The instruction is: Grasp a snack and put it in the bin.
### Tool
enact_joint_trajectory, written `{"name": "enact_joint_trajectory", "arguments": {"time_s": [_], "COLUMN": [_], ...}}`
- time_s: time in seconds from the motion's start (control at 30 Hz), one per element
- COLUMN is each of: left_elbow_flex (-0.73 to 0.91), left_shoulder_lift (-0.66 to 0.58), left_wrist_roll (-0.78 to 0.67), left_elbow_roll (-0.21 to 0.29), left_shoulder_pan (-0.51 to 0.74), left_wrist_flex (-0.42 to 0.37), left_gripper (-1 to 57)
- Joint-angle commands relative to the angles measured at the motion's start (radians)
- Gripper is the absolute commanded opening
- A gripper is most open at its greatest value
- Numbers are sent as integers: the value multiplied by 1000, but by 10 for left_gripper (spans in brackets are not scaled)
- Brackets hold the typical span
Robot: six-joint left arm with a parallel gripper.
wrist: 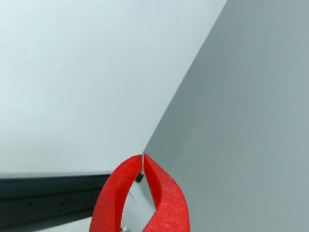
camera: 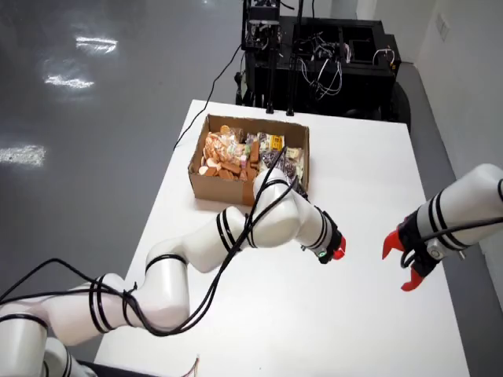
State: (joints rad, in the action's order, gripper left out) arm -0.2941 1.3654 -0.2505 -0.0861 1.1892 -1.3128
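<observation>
A cardboard box [camera: 206, 180] stands on the white table [camera: 354, 181] and holds several packaged snacks [camera: 228, 153], orange ones at its left and darker ones at its right. The working arm reaches from the lower left, and its red-fingered gripper [camera: 338, 250] hovers over the table, right of and nearer than the box. In the wrist view the two red fingertips [wrist: 143, 155] touch with nothing between them. No loose snack shows on the table in either view.
A second white arm enters from the right with its red gripper [camera: 402, 263] open near the table's right side. Black equipment with cables [camera: 322, 59] stands behind the table's far edge. Grey floor [wrist: 251, 121] lies past the table edge.
</observation>
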Motion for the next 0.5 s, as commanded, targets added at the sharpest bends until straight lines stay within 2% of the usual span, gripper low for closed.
{"name": "enact_joint_trajectory", "arguments": {"time_s": [0.03,0.5], "left_elbow_flex": [-44,-81], "left_shoulder_lift": [23,40], "left_wrist_roll": [38,62], "left_elbow_roll": [-1,-3], "left_shoulder_pan": [-43,-116], "left_wrist_flex": [-1,-2], "left_gripper": [1,1]}}
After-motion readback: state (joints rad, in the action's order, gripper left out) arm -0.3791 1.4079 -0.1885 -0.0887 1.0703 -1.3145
